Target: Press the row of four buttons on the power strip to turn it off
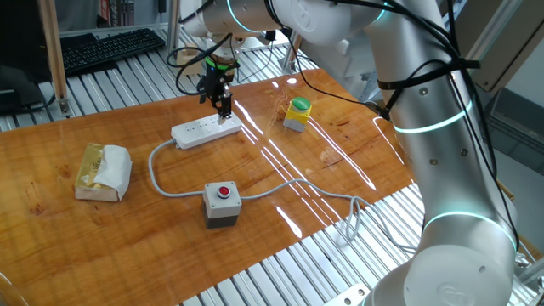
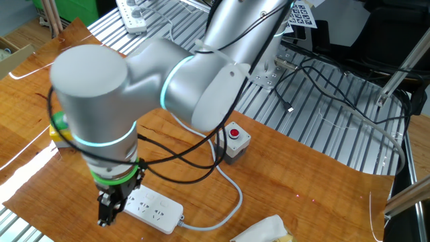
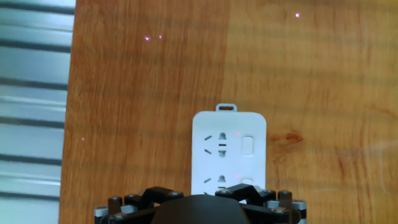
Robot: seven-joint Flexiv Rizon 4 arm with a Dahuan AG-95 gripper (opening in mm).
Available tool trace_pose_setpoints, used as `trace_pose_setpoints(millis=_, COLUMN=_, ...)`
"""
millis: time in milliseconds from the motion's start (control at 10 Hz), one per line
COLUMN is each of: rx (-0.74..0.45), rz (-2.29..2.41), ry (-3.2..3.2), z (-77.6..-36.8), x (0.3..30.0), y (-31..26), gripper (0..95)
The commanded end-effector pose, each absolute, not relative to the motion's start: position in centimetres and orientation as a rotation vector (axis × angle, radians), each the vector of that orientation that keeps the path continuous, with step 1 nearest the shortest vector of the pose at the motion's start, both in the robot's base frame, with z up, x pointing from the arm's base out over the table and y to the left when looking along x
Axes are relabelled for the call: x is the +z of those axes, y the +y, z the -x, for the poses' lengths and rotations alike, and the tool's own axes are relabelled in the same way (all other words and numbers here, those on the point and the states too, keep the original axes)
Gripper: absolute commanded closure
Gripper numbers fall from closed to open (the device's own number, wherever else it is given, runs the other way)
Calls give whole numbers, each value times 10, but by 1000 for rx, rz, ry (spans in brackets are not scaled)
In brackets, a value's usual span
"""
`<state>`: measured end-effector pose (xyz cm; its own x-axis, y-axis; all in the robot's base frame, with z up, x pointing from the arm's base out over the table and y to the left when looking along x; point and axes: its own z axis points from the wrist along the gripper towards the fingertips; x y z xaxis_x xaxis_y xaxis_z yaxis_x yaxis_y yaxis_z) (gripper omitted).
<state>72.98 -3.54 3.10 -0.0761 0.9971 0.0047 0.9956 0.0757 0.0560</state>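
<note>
In the one fixed view you have the power strip (image 1: 206, 130) lying flat on the wooden table (image 1: 340, 161), its grey cable (image 1: 161, 174) curling off the left end toward the near edge. The gripper (image 1: 224, 108) points straight down over the strip's right end, fingertips just above or at its top face; contact cannot be told here. Around it: a grey box with a red round button (image 1: 223, 203) nearer the front edge, a yellow-green capped block (image 1: 297, 114) well apart to the right, a wrapped pale packet (image 1: 103, 171) to the left, a keyboard (image 1: 109, 49) off the table behind. Nothing stands between the gripper and the strip. In the other fixed view you see the gripper (image 2: 108, 211) at the strip's (image 2: 153, 207) left end, the arm's big joint filling the frame above it; the grey box (image 2: 234, 140) sits beyond, and a second white strip (image 2: 132, 15) lies on the metal bench far behind. In the hand view the strip (image 3: 228, 152) runs up from beneath the hand, its hang-loop end farthest away; one of the four buttons (image 3: 247, 145) shows beside a socket, another is half hidden at the hand's housing. The fingertips themselves are out of this frame. Jaws: spread to their widest, pinching nothing.
</note>
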Motion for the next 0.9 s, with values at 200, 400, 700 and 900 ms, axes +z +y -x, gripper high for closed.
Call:
trace_pose_setpoints(millis=200, rx=80, rz=-2103, ry=2305, z=-730, x=31, y=-36, gripper=0)
trace_pose_setpoints(millis=400, rx=83, rz=-2099, ry=2308, z=-730, x=28, y=-39, gripper=0)
trace_pose_setpoints(millis=700, rx=82, rz=-2103, ry=2304, z=-732, x=24, y=-40, gripper=0)
trace_pose_setpoints(millis=900, rx=84, rz=-2106, ry=2302, z=-732, x=23, y=-39, gripper=0)
